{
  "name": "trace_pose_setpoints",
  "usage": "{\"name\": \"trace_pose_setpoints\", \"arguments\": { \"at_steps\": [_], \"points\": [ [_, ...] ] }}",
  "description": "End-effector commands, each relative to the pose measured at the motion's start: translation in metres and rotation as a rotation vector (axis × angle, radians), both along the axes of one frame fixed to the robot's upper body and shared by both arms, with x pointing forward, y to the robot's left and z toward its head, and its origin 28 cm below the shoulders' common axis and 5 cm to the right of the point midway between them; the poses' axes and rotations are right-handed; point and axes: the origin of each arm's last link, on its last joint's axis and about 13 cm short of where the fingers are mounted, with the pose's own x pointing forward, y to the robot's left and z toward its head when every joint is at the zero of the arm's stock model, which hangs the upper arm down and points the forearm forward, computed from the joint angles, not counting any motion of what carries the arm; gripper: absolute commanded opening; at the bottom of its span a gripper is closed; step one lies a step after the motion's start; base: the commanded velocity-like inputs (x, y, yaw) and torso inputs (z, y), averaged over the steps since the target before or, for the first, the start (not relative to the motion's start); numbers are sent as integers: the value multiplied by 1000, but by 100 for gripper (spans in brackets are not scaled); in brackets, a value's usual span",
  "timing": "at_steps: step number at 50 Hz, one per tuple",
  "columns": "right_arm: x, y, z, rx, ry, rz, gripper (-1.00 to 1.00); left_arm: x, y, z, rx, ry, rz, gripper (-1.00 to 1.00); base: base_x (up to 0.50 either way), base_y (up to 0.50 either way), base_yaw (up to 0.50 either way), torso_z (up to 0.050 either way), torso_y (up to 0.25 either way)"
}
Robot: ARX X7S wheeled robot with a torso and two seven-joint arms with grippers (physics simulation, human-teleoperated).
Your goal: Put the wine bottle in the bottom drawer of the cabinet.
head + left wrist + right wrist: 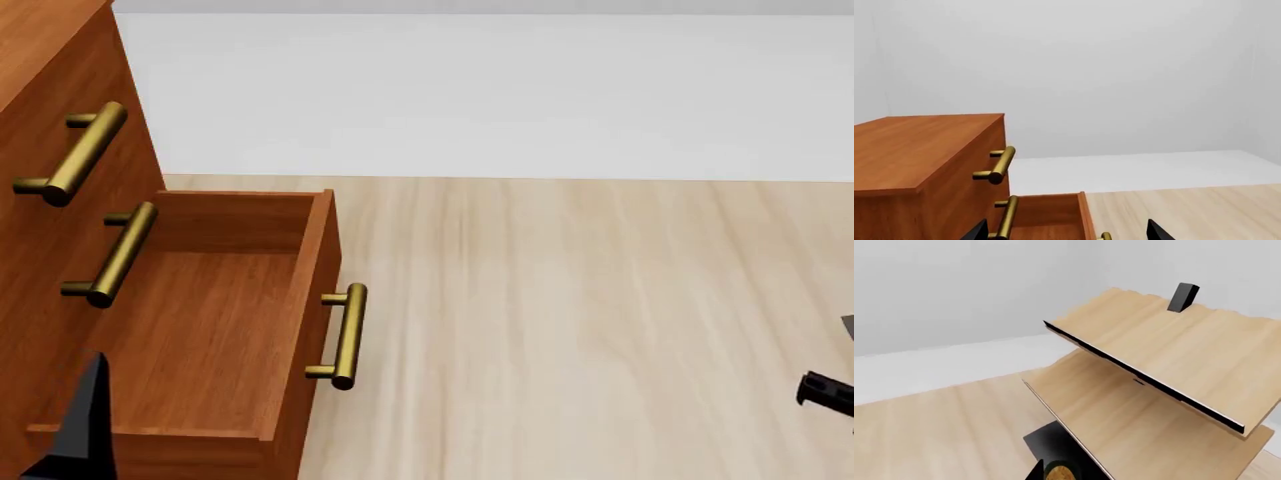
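Observation:
The reddish-brown cabinet (34, 290) stands at the left, and its bottom drawer (200, 330) is pulled out and holds nothing. The drawer's brass handle (344, 336) faces the floor space. My left gripper (1067, 233) hangs open above the drawer (1047, 217), its tips wide apart; one black finger (88, 420) shows in the head view. Of the wine bottle only the tan cork top (1059, 473), ringed in dark glass, shows, seen end-on in the right wrist view. My right gripper (1057, 467) is closed round it, with a black finger (1035, 471) pressed to its side.
A pale wood slanted rack (1154, 355) with a black block (1183, 296) on its upper board stands right behind the right gripper. Upper drawer handles (80, 150) stick out above the open drawer. Light wood floor (574, 320) stretches to a white wall.

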Motion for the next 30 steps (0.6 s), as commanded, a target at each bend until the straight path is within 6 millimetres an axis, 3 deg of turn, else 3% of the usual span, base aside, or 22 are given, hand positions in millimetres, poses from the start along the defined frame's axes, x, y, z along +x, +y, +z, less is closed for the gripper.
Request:
{"name": "trace_pose_setpoints", "arguments": {
  "at_steps": [1,30],
  "points": [
    [3,9,33,-57,-62,36,-100,1,-1,0,0,1,-3,100,0,0,0,0,0],
    [18,57,125,-138,-169,293,-100,4,1,-5,-2,15,-5,100,0,0,0,0,1]
  ]
}}
